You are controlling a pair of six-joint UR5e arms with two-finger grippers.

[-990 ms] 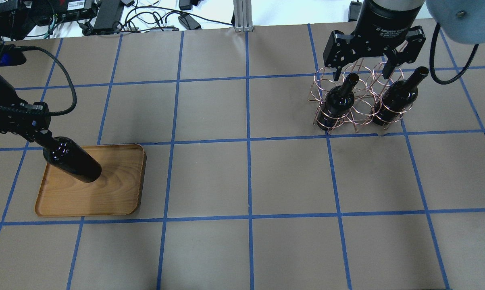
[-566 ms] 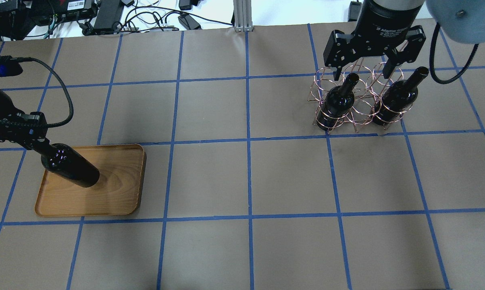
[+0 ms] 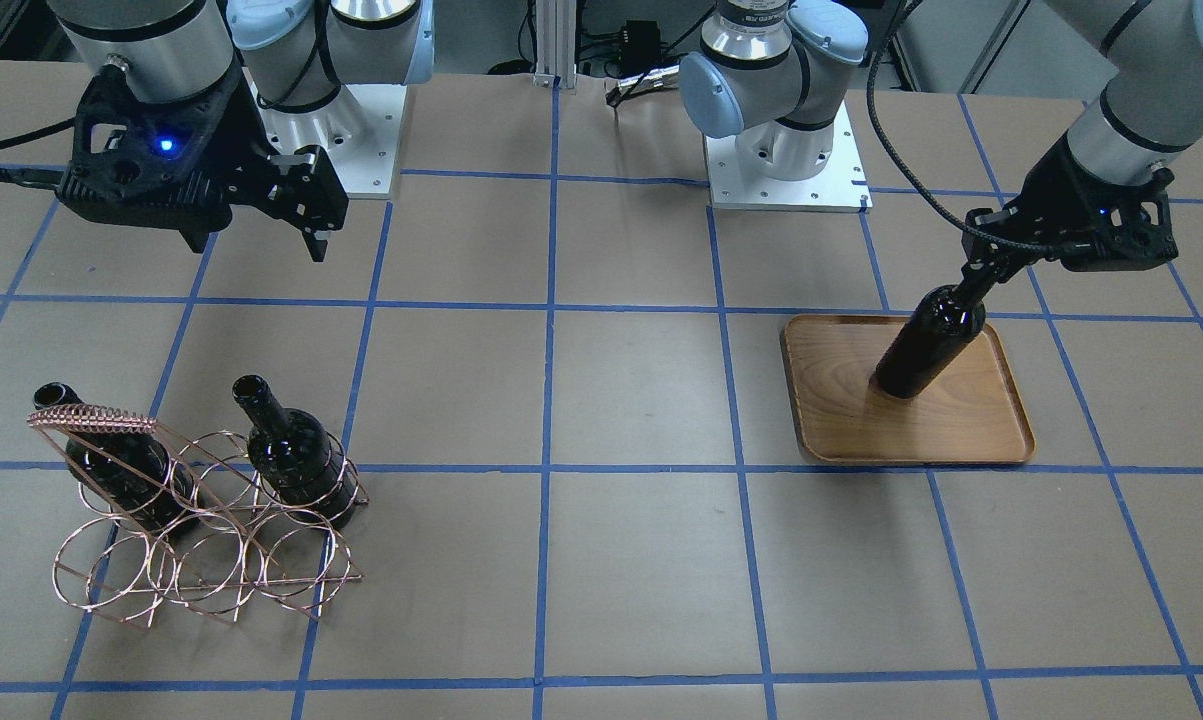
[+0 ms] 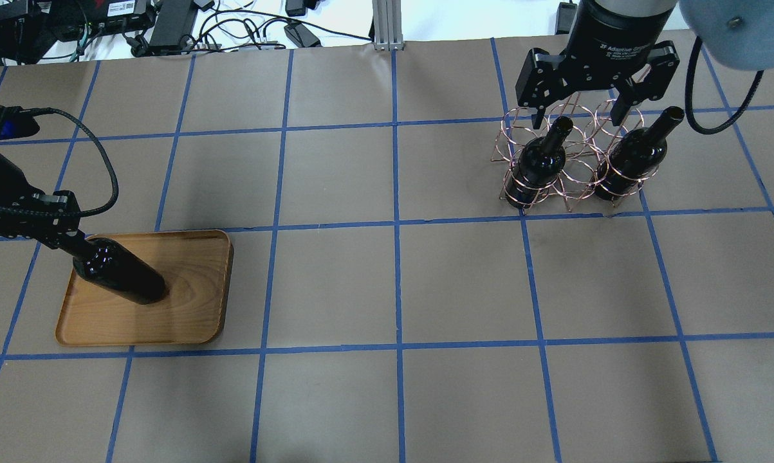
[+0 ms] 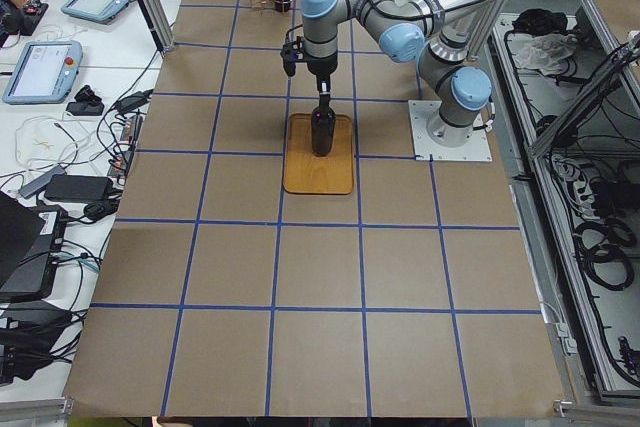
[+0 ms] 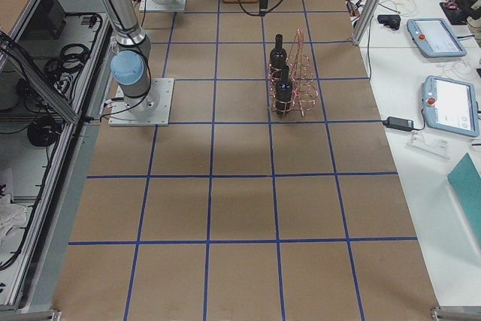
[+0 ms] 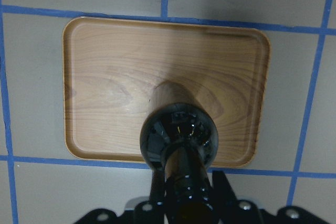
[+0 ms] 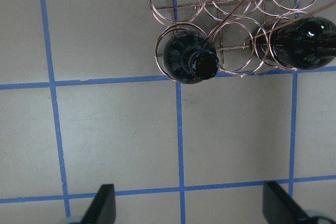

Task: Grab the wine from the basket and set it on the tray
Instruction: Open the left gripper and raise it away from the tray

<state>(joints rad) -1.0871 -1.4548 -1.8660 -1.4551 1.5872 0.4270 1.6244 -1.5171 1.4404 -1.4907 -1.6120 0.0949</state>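
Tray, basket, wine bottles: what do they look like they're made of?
Tray: wood, light brown, matte, with visible grain.
Basket: thin metal wire with a rose-copper sheen; plated or solid, cannot tell.
Wine bottle on the tray: probably near-black glass, glossy with sharp highlights. The two in the basket look the same.

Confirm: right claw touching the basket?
Apart. Front-facing view shows the open right claw hanging clear of the basket, bare table between them.

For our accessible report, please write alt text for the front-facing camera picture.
The left tool grips a dark wine bottle by its neck, its base at the wooden tray. Across the table, two more bottles stand in a copper wire basket, the open right tool hanging behind them.
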